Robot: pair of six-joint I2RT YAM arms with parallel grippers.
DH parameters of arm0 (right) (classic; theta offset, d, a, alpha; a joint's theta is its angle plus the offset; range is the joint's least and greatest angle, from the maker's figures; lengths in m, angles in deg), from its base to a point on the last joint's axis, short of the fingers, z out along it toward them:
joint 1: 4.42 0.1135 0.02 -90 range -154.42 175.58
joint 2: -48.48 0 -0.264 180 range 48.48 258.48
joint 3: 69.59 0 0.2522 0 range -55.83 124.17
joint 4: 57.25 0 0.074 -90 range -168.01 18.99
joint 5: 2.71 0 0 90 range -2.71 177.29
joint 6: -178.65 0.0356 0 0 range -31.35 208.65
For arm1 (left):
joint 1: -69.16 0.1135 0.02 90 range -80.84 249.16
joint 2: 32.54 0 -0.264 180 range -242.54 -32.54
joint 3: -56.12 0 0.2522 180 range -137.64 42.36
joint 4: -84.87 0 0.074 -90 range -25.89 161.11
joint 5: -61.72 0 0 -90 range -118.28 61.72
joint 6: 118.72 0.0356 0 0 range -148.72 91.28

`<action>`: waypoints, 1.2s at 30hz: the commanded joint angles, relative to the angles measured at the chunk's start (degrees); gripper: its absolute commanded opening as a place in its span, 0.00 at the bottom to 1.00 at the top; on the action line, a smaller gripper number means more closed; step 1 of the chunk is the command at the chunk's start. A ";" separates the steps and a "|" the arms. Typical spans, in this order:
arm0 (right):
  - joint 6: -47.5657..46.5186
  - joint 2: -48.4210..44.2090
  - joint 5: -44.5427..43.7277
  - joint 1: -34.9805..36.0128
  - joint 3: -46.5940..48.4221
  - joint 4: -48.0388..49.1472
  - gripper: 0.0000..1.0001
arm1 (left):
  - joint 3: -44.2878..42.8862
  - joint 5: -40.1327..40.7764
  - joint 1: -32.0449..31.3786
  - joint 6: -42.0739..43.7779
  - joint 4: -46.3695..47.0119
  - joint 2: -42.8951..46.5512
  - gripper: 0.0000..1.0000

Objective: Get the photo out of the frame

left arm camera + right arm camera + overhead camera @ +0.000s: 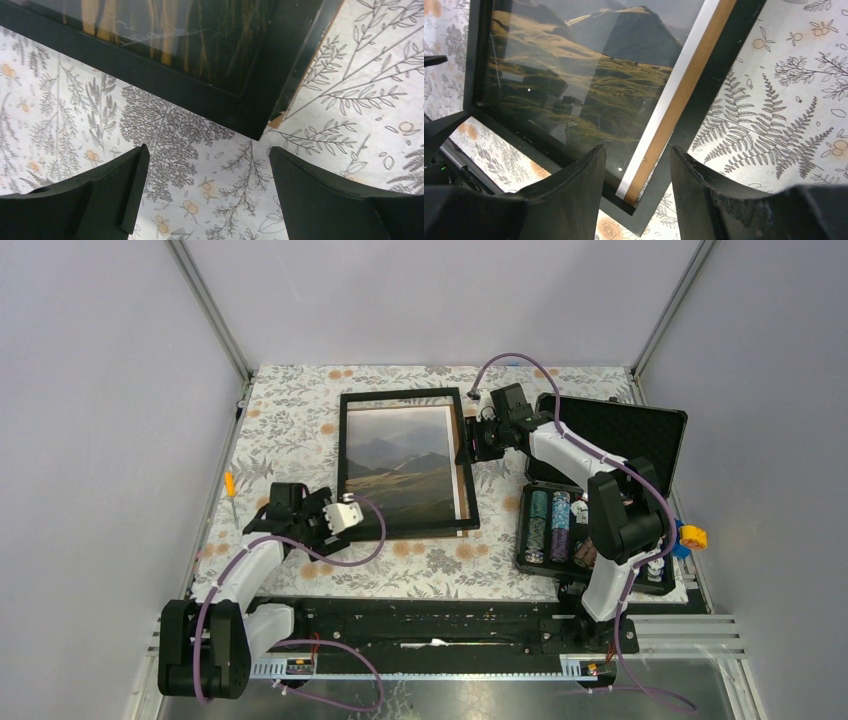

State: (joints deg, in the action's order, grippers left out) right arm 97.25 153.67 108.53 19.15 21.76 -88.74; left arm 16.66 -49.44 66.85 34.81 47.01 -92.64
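thin black rectangular picture frame (405, 393) lies flat in the middle of the floral-clothed bench (290, 420), the paper mountain photo (400, 465) inside it (brown backing strip (681, 95) showing along its right). left hand (207, 152), spread wide and empty, sits at the frame's near-left corner; right hand (634, 150), half-spread, grasps nothing above the right rail.

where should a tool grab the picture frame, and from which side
Probably the right rail of the picture frame, approached from its outer side by the right tool, which hovers there. It lies flat, glass up, so only the thin rim gives an edge.
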 commanded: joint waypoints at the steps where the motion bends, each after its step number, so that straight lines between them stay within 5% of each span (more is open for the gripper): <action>1: -0.63 0.71 5.31 -0.09 0.19 0.45 0.57 | 2.44 0.63 -0.39 2.70 7.06 0.23 0.96; 4: -6.69 0.64 4.87 -0.06 0.25 0.45 0.57 | 3.46 0.63 -0.46 2.99 7.69 0.16 0.96; 6: -6.75 0.51 4.43 -0.07 0.29 -5.61 0.98 | 3.71 0.11 -0.50 2.50 8.11 0.34 0.95; 36: -8.21 -0.98 5.20 -0.12 2.20 -8.67 0.98 | -4.21 -0.11 -1.11 -10.24 19.51 -6.39 0.85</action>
State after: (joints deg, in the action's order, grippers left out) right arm 89.93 153.75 112.11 19.15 21.78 -96.02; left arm 15.35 -48.96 66.26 26.79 59.47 -98.45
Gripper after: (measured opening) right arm 0.982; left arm 0.858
